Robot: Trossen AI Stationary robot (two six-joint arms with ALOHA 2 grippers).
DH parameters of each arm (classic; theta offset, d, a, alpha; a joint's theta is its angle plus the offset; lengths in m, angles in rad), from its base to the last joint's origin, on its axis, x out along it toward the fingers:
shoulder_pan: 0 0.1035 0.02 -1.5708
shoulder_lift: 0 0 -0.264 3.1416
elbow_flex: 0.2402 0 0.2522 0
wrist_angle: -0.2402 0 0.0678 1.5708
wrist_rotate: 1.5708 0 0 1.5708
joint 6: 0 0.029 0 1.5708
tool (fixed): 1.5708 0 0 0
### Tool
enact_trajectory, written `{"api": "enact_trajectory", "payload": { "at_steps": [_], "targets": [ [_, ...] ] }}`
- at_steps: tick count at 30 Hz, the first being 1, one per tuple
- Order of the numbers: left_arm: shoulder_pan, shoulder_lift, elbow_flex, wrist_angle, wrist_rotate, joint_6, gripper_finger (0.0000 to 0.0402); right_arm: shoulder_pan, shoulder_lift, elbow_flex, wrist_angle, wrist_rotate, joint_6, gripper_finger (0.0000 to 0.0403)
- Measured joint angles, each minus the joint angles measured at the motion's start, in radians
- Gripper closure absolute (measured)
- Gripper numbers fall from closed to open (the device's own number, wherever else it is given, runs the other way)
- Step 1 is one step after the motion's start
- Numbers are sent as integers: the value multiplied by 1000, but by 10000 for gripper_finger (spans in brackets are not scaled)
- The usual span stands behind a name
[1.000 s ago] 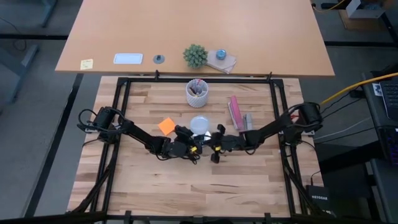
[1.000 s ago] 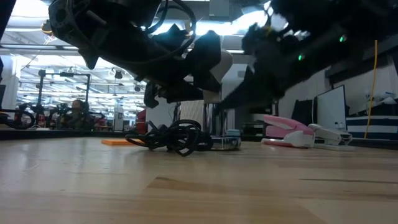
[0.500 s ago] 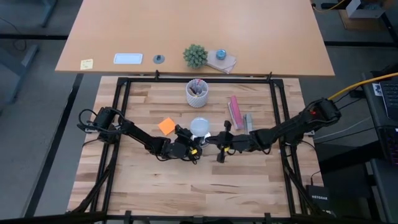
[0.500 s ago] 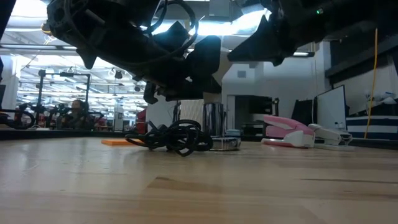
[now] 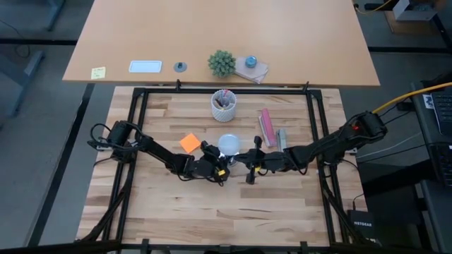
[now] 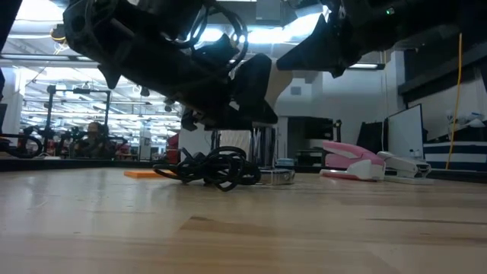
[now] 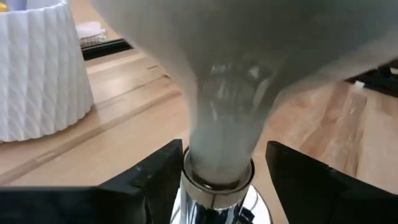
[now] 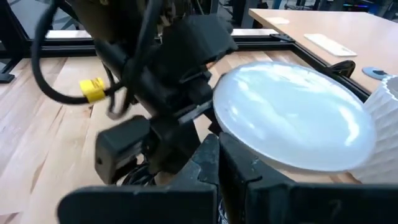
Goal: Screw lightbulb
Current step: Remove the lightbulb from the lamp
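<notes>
Lightbulb (image 7: 230, 93) neck between spread left jaws, untouched

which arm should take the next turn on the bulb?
Probably left. The left gripper is open with a finger on each side of the lightbulb neck, just above the silvery fitting. The right gripper is shut, beside the bulb rather than around it.

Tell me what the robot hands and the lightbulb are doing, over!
Left gripper open, fingers either side of lightbulb neck. Lightbulb upright in silvery fitting. Right gripper shut, beside the bulb. Black cord coiled by fitting.
</notes>
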Motion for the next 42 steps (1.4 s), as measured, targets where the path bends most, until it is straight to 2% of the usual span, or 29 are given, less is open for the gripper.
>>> {"api": "enact_trajectory", "payload": {
  "at_steps": [11,19,28,38,42],
  "targets": [
    [2,-1,0,12,-4,11,173,0,0,0,1,0,0,400],
    [3,-2,1,38,-35,106,173,1,-1,0,1,0,-22,400],
    [4,-3,2,102,-35,220,192,1,-2,0,0,-19,-27,400],
    [5,-3,2,98,-38,210,196,0,-37,1,-64,99,-25,400],
    [5,-3,2,97,-38,209,196,0,-37,1,-75,109,-24,400]
  ]
}}
